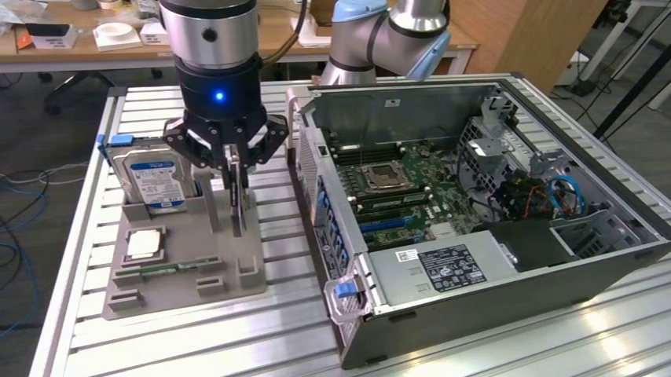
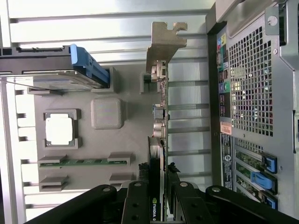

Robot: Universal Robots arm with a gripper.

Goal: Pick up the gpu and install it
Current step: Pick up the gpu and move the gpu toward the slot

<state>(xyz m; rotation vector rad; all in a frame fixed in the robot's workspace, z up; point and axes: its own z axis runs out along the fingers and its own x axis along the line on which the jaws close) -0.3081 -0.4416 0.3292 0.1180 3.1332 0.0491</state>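
Gripper (image 1: 238, 163) fingers shut tight on the gpu (image 2: 161, 116) (it's held up on edge) at gray tray (image 1: 173, 287), nxt to open PC (image 1: 441, 314).

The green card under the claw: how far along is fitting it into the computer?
Early. Done: the gripper sits closed on the gpu, one finger on each face. In hand: the gpu is held on edge, clear of the gray holder. Left: carrying it over and seating it in the open computer case beside the holder.
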